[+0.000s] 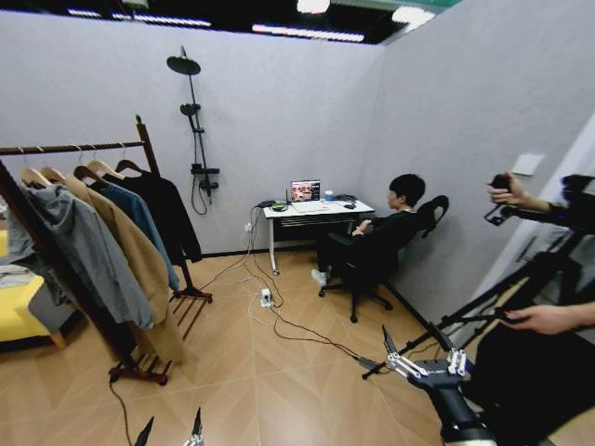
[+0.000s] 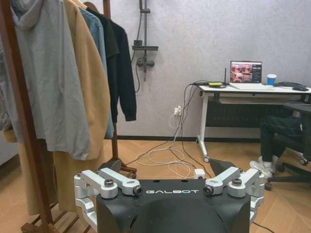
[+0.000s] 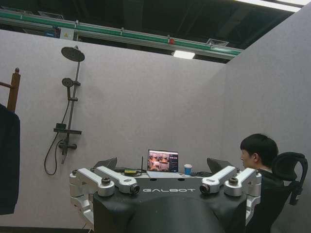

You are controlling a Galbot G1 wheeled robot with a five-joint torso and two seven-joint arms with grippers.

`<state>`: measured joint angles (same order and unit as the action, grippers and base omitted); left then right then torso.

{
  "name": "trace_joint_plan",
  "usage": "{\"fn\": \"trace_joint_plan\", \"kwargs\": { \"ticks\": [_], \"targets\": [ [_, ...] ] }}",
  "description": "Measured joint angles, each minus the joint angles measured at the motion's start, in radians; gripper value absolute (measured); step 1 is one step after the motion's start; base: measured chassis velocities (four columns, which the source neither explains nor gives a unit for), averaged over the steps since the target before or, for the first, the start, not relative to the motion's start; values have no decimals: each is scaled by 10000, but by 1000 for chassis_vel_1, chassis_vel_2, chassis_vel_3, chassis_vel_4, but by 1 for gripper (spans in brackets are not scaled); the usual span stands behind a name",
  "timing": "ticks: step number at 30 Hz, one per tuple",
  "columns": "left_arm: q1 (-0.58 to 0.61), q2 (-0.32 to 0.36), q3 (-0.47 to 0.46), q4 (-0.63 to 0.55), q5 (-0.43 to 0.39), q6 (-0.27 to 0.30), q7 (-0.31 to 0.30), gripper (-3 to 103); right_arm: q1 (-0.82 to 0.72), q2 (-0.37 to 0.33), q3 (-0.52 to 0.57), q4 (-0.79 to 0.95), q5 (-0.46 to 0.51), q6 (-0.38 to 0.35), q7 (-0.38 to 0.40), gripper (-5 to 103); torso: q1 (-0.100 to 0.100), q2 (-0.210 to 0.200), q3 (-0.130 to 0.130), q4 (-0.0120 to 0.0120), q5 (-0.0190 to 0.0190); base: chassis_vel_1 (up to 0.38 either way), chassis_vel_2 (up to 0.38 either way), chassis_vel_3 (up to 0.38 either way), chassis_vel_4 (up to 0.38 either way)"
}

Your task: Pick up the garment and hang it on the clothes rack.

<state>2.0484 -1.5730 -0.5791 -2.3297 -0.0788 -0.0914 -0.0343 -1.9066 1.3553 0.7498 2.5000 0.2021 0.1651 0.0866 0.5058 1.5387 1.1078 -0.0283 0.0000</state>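
Catalogued left to right, head view.

Left third of frame: clothes rack (image 1: 147, 137), dark red-brown, rod running toward upper left. Hung in order along rod: grey hooded top (image 1: 79, 246), long tan coat (image 1: 130, 255), blue jacket (image 1: 141, 216), then garment (image 1: 167, 214), black, on dark wooden hanger, at far end beside knobbed post. Already on rod.

Lower left edge: left gripper (image 1: 170, 430), fingers apart, holding nothing; rack close ahead in left wrist view.

Upper centre: black shower pole (image 1: 193, 121) on back wall. Centre: white bench (image 1: 316, 210) with laptop (image 1: 305, 190).

Lower right: right gripper (image 1: 423, 358), fingers apart, empty, well apart from rack.

Step in hand, as judged: hanging appears complete, or pick-up not begun; cannot tell which. Next move, if any: left arm reach toward hanger at far end, clear of blue jacket.
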Motion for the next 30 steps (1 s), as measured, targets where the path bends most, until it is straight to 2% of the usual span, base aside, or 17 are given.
{"fn": "trace_joint_plan", "kwargs": {
  "ticks": [17, 24, 30],
  "targets": [
    [0, 0, -1, 0, 0, 0, -2, 100, -3, 0, 0, 0, 0, 0, 0, 100, -19, -14, -13, -2, -1, 62, 43, 43, 43],
    [0, 0, -1, 0, 0, 0, -2, 100, -3, 0, 0, 1, 0, 0, 0, 100, -14, -15, -11, 1, 0, 24, -89, -18, 102],
    [-1, 0, 1, 0, 0, 0, -1, 100, -4, 0, 0, 1, 0, 0, 0, 100, -16, -11, -11, -3, -1, 141, -232, -138, 187]
  ]
}}
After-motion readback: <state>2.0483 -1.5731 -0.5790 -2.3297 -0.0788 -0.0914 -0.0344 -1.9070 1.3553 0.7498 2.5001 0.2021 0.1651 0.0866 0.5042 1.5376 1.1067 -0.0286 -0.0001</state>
